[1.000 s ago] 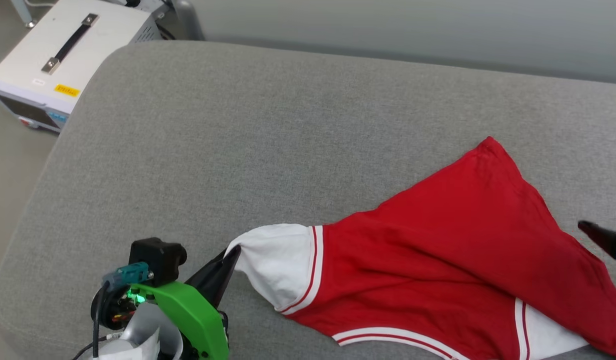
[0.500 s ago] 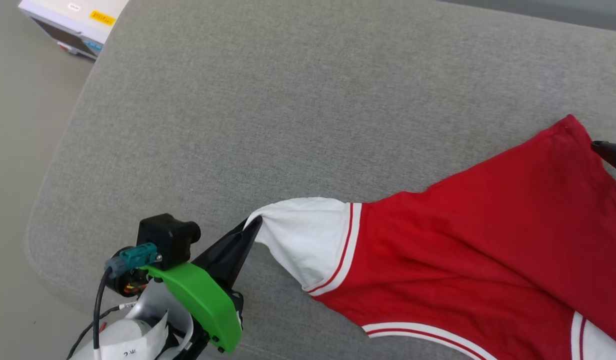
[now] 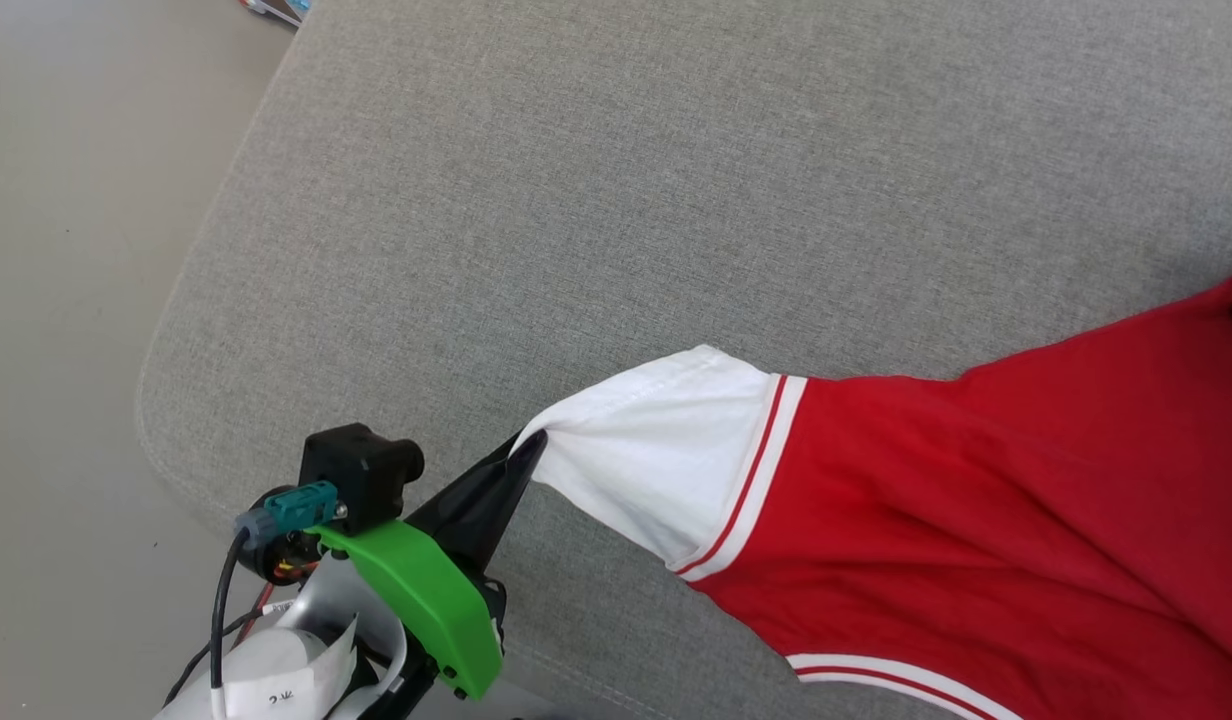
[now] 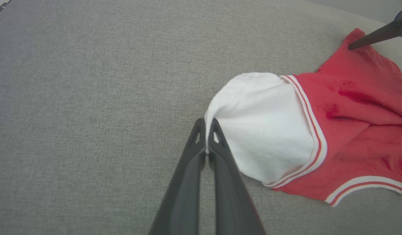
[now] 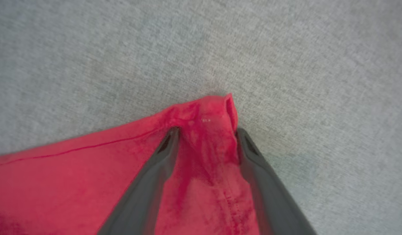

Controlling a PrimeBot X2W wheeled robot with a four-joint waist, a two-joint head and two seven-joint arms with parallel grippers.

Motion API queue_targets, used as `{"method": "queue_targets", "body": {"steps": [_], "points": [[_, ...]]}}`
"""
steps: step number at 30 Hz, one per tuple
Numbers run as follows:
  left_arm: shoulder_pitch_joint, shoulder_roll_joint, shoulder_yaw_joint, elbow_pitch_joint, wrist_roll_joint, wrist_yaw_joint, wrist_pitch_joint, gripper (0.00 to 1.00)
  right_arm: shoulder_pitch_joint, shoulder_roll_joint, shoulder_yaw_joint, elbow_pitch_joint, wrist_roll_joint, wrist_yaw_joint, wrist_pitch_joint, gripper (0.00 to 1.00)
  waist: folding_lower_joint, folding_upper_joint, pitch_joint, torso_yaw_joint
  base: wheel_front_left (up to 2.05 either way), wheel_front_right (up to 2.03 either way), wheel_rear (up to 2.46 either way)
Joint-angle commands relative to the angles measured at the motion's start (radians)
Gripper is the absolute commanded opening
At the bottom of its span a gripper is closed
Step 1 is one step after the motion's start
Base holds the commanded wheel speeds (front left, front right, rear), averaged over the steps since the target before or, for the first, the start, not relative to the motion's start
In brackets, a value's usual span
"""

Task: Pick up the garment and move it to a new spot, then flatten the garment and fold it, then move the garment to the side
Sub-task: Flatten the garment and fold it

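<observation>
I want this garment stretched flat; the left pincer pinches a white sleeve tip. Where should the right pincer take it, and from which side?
Probably the red corner of the garment, opposite the sleeve. It bunches into a raised peak on the grey cushion, and the right pincer straddles it with open fingers. So pressing on along them, from over the cloth, and closing should catch it.

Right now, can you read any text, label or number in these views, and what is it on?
White paper tag on the arm behind the left gripper: a few dark marks, too small and cut off to read.
The garment: no print or label visible, only striped trim.
Grey cushion: no text.
</observation>
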Motion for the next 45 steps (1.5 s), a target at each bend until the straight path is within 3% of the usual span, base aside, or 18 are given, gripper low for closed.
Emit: {"method": "queue_targets", "body": {"steps": [1,12,23,33,45], "points": [[-0.022,-0.003,0.005,0.001,0.000,-0.001,-0.006,0.00,0.062,0.017,0.017,0.029,0.013,-0.001,0.007,0.00,0.0000,0.0000,-0.001,-0.001,0.00,0.00,0.00],[-0.016,0.006,0.017,0.019,-0.004,0.015,-0.010,0.00,0.035,0.055,-0.050,0.037,0.040,-0.001,-0.167,0.00,0.0000,0.0000,-0.075,-0.041,0.00,0.00,0.00],[0.003,0.053,0.051,-0.016,-0.001,0.066,0.006,0.00,0.030,0.038,-0.043,0.007,0.123,-0.001,-0.346,0.00,0.0000,0.0000,-0.221,-0.135,0.00,0.00,0.00],[-0.055,0.101,0.146,-0.068,0.010,0.132,0.009,0.00,0.046,0.006,-0.007,-0.130,0.197,-0.001,-0.476,0.00,0.0000,0.0000,-0.331,-0.240,0.00,0.00,0.00],[-0.252,0.112,0.280,-0.091,0.058,0.202,-0.024,0.00,0.034,-0.007,0.018,-0.324,0.229,-0.001,-0.568,0.00,0.0000,0.0000,-0.401,-0.359,0.00,0.00,0.00]]}}
